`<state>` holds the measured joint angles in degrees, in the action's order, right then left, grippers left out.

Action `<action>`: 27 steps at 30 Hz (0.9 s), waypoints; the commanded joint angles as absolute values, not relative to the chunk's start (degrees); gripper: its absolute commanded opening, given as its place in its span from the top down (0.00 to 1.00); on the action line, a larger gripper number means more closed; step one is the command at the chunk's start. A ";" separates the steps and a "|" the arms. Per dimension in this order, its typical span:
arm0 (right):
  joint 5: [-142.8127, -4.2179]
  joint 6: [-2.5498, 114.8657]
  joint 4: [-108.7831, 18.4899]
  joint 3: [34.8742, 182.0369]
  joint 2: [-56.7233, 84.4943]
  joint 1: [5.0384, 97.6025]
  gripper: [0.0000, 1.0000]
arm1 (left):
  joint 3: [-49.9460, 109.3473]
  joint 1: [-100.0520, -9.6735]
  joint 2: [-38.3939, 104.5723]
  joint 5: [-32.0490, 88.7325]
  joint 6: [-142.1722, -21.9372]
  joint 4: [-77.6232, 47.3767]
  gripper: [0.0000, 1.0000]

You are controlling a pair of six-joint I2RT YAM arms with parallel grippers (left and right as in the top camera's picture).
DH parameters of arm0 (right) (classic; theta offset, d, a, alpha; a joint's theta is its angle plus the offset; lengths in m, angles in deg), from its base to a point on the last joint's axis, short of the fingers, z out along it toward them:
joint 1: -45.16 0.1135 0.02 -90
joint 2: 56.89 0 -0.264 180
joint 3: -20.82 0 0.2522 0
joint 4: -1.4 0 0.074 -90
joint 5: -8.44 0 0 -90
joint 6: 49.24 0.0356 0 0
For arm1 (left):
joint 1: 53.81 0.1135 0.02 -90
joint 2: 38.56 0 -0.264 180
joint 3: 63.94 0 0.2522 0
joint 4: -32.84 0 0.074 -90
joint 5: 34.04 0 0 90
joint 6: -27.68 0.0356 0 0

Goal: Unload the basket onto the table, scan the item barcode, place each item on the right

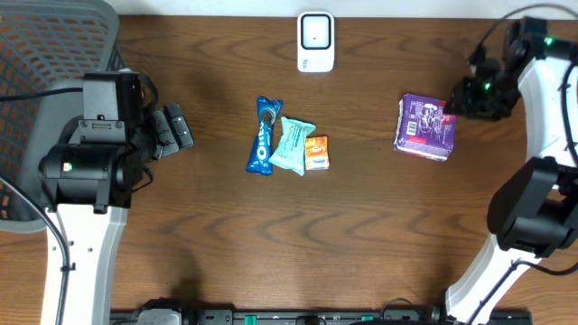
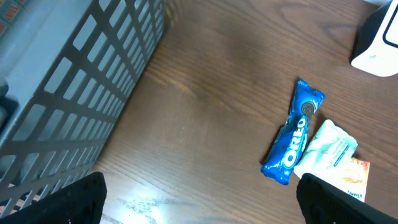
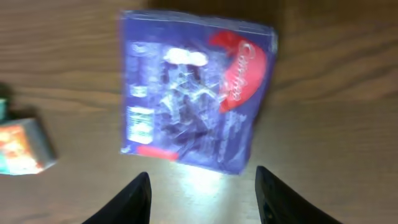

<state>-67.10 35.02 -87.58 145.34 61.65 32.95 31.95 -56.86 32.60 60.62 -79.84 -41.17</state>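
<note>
The purple packet (image 1: 425, 127) lies flat on the surface, right of the scanner (image 1: 315, 41). The right gripper (image 3: 208, 194) hovers over it, jaws parted, holding nothing. The left gripper (image 2: 199, 205) gapes wide, far left of the scanner. Grip the packet's edges squarely, leaving its printed faces uncovered.

wooden table (image 1: 361, 235) bears scanner (image 1: 315, 41), oreo pack (image 1: 265, 135), teal packet (image 1: 293, 144), orange box (image 1: 317, 152), purple bag (image 1: 425, 126).

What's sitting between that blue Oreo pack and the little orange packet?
A pale teal packet lies between the Oreo pack and the orange packet, close against both. The overhead view shows it best.
</note>
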 commanded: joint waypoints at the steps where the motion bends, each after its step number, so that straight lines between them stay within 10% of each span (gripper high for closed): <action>1: -59.17 36.01 -89.42 148.66 61.50 35.70 0.53 | 32.56 -56.67 32.82 61.15 -79.07 -41.36 0.02; 9: -55.93 36.16 -84.00 140.60 61.52 43.53 0.68 | 32.54 -56.67 32.82 61.15 -79.07 -41.36 0.02; 14: -63.87 45.25 -73.13 131.44 61.52 48.36 0.96 | 32.56 -56.67 32.82 61.15 -79.07 -41.36 0.02; 27: -86.03 54.02 -69.33 124.31 61.52 51.83 0.99 | 32.56 -56.67 32.82 61.15 -79.07 -41.36 0.02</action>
